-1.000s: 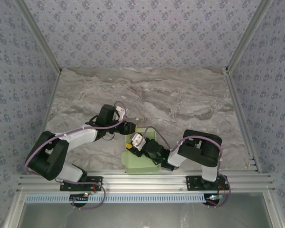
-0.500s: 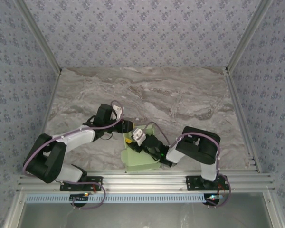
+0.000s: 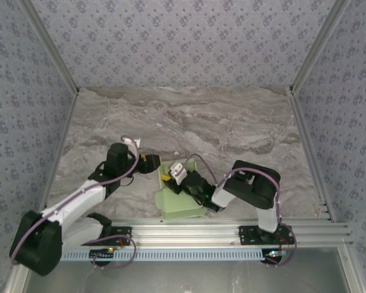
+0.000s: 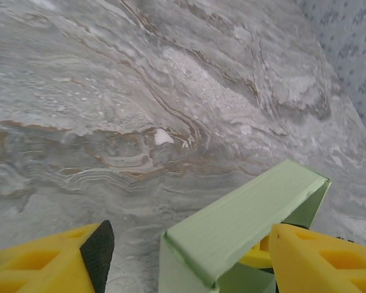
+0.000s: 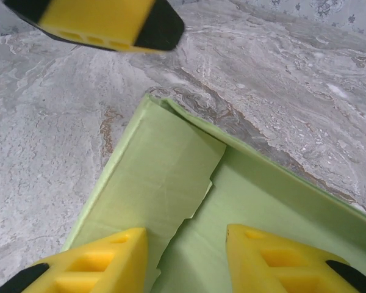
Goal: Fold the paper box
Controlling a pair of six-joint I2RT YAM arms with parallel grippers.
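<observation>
The paper box (image 3: 182, 202) is a pale green card tray, partly folded, lying on the marble table near the front edge. My right gripper (image 3: 172, 175) is inside it at its far left corner. In the right wrist view that gripper (image 5: 186, 259) is open above the box floor (image 5: 262, 201), beside a flap (image 5: 161, 177) folded inward against the left wall. My left gripper (image 3: 149, 162) stands just left of the box. In its wrist view the left gripper (image 4: 186, 256) is open, with the box's folded wall (image 4: 244, 223) between the fingers and closer to the right one.
The marble table (image 3: 232, 128) stretches free behind and to the right of the box. An aluminium rail (image 3: 183, 232) runs along the near edge by the arm bases. Patterned walls close in the back and both sides. The left gripper's finger (image 5: 104, 21) hangs above the box corner.
My left arm has drawn back to the left and its gripper has opened wider, off the box wall. The right gripper has narrowed a little and stays inside the box.
</observation>
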